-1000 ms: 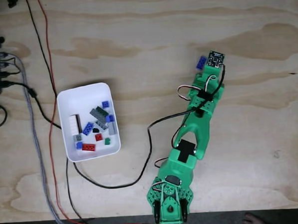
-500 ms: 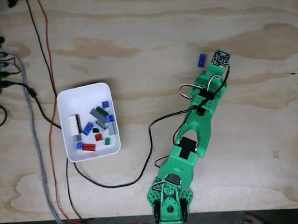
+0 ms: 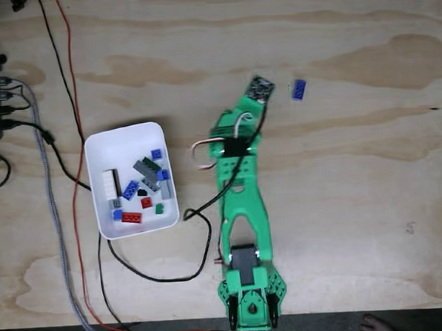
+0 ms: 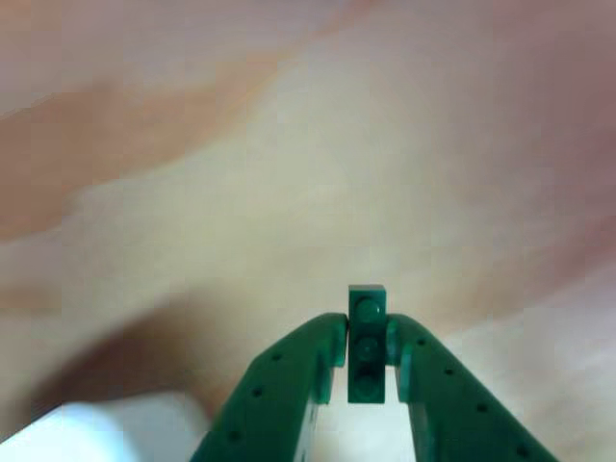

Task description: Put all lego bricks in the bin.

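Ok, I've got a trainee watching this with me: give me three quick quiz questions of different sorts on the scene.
1. True or false: the gripper is empty.
2. Which colour is the brick lying loose on the table? A red, B blue, C white.
3. In the fixed view, on which side of the arm is the bin?

Key: 1 false, it is shut on a dark green brick. 2 B. 3 the left.
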Available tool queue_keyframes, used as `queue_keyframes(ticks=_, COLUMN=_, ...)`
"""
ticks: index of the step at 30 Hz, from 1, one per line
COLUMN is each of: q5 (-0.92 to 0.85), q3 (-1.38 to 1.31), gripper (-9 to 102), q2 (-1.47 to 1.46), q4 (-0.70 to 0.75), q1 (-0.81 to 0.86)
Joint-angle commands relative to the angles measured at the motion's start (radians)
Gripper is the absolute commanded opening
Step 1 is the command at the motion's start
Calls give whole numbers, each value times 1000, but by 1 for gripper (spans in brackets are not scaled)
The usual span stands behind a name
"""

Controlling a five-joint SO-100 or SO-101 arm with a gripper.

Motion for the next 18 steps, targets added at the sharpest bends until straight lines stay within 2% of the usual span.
queue_keyframes(ticks=1, q5=290, q3=-261, gripper=0, q2=66, q4=318, q1=-442)
queue_keyframes(ticks=3, q5=345, q3=-341, gripper=0, q2=-38, q4=387, q1=-552)
queue_keyframes(ticks=6, q5=391, q3=-339, gripper=0, q2=-140, q4=380, q1=-646)
queue_keyframes(ticks=9, q5=416, q3=-291, gripper=17, q2=-149, q4=344, q1=-641)
queue_keyframes(ticks=11, q5=422, q3=-267, gripper=23, q2=-120, q4=339, q1=-614)
queue_keyframes(ticks=13, q5=420, q3=-264, gripper=26, q2=-58, q4=342, q1=-538)
queue_keyframes(ticks=15, q5=376, q3=-258, gripper=24, q2=26, q4=331, q1=-405)
queue_keyframes(ticks=16, q5=307, q3=-232, gripper=22, q2=74, q4=308, q1=-319)
queue_keyframes(ticks=18, q5=101, q3=-97, gripper=17, q2=135, q4=170, q1=-106)
